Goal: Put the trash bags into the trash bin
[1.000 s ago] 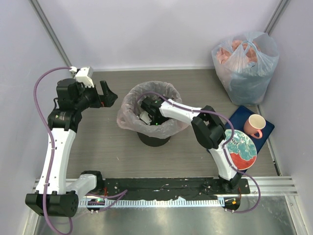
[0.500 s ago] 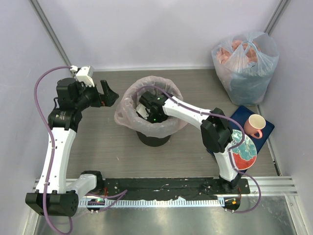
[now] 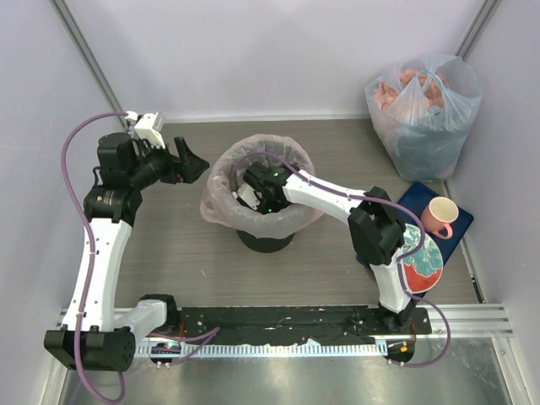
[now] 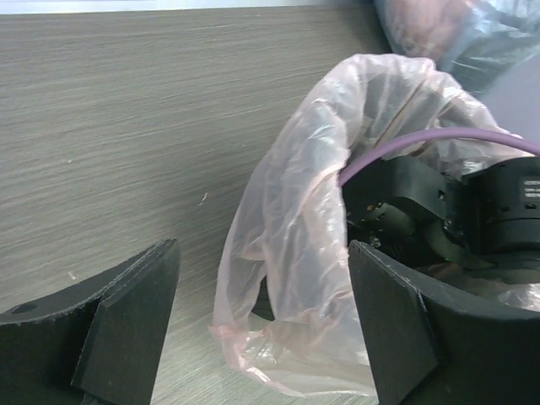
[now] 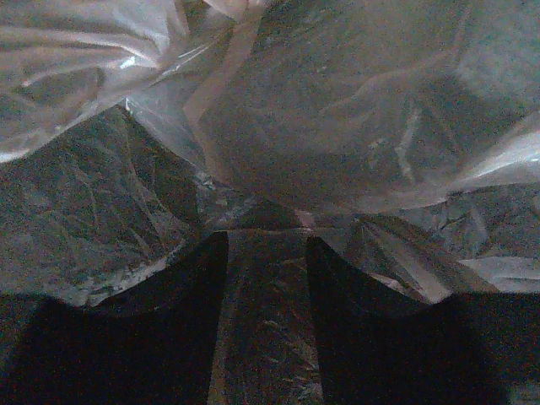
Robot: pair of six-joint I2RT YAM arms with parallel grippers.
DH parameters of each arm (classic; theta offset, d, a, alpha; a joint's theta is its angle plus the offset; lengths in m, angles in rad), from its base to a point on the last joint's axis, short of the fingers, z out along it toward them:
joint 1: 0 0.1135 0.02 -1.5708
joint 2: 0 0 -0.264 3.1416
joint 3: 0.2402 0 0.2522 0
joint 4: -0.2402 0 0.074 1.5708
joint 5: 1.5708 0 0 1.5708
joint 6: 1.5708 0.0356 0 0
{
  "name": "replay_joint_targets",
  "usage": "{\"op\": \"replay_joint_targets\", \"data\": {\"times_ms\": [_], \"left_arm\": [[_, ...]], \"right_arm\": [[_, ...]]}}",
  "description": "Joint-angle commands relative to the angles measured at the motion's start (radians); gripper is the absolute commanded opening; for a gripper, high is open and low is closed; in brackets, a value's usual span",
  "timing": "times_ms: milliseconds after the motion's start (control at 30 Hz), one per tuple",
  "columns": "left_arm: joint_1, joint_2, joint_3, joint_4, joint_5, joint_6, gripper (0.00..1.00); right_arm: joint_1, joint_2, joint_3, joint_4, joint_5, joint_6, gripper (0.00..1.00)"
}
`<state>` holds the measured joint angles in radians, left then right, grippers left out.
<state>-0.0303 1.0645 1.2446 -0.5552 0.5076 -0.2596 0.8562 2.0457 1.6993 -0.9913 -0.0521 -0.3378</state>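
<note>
The thin pale pink trash bag (image 3: 216,196) lines the round black trash bin (image 3: 266,242) at the table's middle, its rim draped loosely over the edge. My right gripper (image 3: 253,196) is down inside the bin. In the right wrist view its jaws (image 5: 266,240) stand narrowly apart against crinkled bag film (image 5: 337,126). My left gripper (image 3: 191,161) hangs open and empty just left of the bin. In the left wrist view (image 4: 263,278) the bag's hanging edge (image 4: 295,211) lies ahead between the fingers, with my right gripper's black wrist behind it.
A bulging clear-bluish bag (image 3: 422,101) with pink and blue contents stands at the back right. A pink mug (image 3: 439,217) sits on a blue mat (image 3: 413,201), and a red and teal plate (image 3: 418,260) lies near the right arm. Walls close in on both sides.
My right gripper has shifted a little inside the bin, and the bag's rim has moved and spread with it. My left gripper has edged slightly up and right.
</note>
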Motion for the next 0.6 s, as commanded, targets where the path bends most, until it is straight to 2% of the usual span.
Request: {"op": "replay_joint_targets", "data": {"times_ms": [0,133,333,567], "left_arm": [[0.006,-0.012,-0.014,0.060,0.104,-0.015,0.82],[-0.002,-0.014,-0.054,0.054,0.124,0.003,0.77],[-0.054,0.003,-0.073,-0.015,0.068,0.097,0.73],[-0.068,0.023,-0.094,-0.045,0.009,0.145,0.66]], "right_arm": [[0.004,-0.062,0.000,0.051,0.014,-0.001,0.45],[0.004,-0.079,0.016,0.071,0.015,0.013,0.38],[0.004,-0.120,0.023,0.106,-0.003,0.040,0.20],[0.006,-0.168,0.023,0.141,-0.005,0.051,0.11]]}}
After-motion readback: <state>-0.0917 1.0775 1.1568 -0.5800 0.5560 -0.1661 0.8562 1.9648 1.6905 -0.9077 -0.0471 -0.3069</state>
